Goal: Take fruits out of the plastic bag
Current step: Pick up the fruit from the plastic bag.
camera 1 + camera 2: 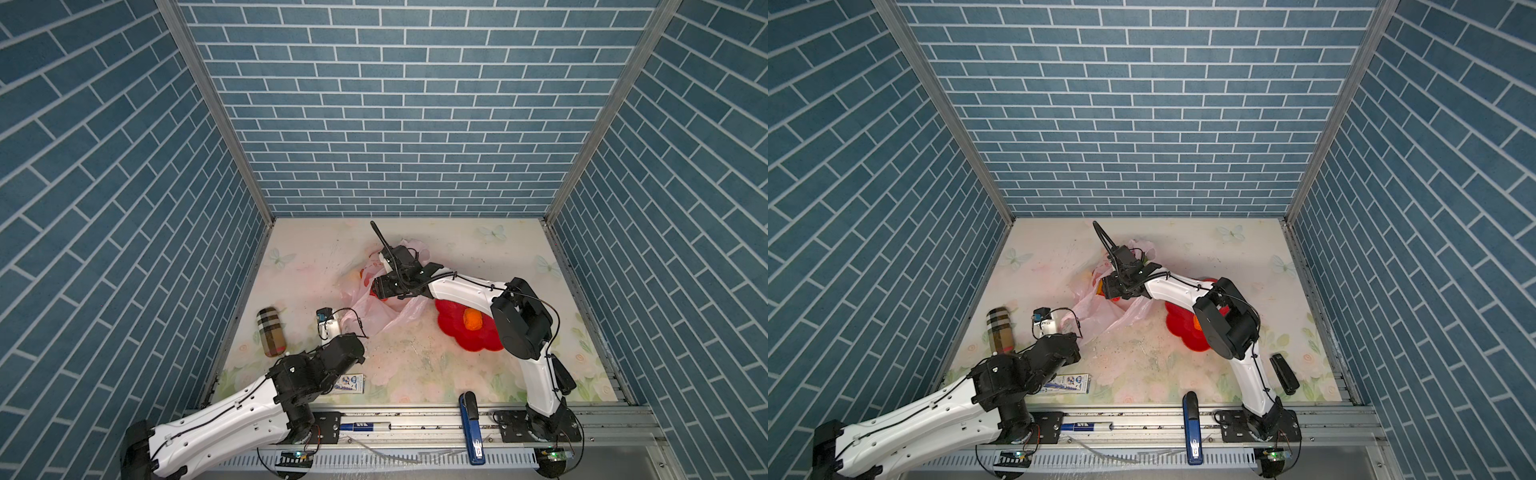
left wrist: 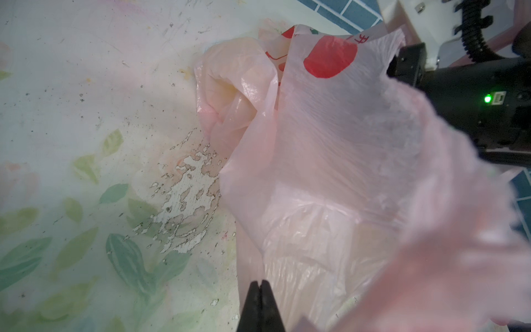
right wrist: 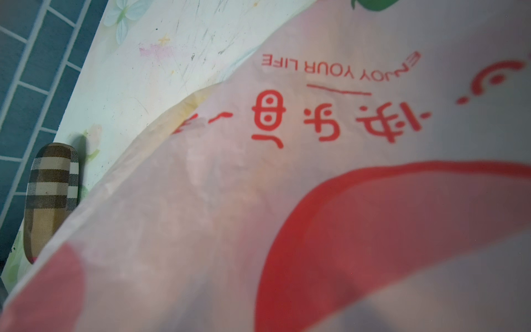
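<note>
Early in the job, by the look of it. Counts only one orange fruit (image 1: 472,319) out, lying on the red flower-shaped plate (image 1: 451,328) right of centre in both top views. Finds no other fruit loose on the table (image 1: 415,361).

Shows the plastic bag (image 1: 376,316) crumpled at mid-frame, just beside the plate's left edge, with more apparently inside: a yellow-orange lump (image 1: 1099,286) at the bag's upper left, and a pale yellowish shape (image 3: 186,106) behind the film in the right wrist view.

Pinches the bag's film in the left gripper (image 2: 260,290), jaws clamped flat together at the bottom edge of the left wrist view. Reaches with the right gripper (image 1: 380,286) into the bag's mouth. Holds it part open there, but cannot tell whether anything is grasped, with film over the fingers.

Leaves most of the fruits to be fetched out. Cannot count those inside.
</note>
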Motion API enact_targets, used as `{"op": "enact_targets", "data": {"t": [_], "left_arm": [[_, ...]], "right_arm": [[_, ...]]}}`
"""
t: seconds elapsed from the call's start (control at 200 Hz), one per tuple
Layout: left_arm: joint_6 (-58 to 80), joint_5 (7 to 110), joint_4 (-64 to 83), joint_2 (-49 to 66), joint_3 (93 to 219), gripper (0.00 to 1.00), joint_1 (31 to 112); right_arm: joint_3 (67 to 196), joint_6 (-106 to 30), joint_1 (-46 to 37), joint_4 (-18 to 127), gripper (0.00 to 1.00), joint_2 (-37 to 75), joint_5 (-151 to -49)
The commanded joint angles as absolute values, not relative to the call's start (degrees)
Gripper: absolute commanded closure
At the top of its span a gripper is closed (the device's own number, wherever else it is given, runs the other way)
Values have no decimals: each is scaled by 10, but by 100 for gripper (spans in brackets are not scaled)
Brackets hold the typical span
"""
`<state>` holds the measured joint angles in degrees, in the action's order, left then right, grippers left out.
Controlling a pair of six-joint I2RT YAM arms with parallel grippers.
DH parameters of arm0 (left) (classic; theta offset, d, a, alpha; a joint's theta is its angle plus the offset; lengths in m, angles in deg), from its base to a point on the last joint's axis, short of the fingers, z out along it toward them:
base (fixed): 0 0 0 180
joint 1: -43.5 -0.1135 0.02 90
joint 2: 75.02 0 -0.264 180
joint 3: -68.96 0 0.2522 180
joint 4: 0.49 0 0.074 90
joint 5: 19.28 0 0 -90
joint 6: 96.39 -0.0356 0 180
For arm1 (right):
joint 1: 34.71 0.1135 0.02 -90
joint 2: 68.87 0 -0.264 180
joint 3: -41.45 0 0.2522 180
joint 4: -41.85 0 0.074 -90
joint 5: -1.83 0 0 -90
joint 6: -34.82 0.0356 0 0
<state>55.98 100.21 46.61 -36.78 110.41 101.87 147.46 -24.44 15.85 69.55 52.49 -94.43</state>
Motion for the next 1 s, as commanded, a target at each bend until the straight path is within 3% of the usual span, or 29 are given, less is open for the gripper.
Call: {"op": "enact_targets", "data": {"t": [0.0, 0.475, 0.82, 0.995], "left_arm": [[563, 997, 475, -376, 1091, 100, 1020], [563, 982, 463, -402, 1072, 100, 1022], [563, 996, 466, -400, 1079, 100, 1022], [563, 1012, 457, -381, 1097, 100, 1022]], "right_arm": [[1508, -210, 154, 676, 32, 545, -943], [1544, -179, 148, 674, 30, 613, -900], [1518, -188, 144, 662, 57, 586, -909], [1473, -210, 147, 668, 65, 515, -928]]}}
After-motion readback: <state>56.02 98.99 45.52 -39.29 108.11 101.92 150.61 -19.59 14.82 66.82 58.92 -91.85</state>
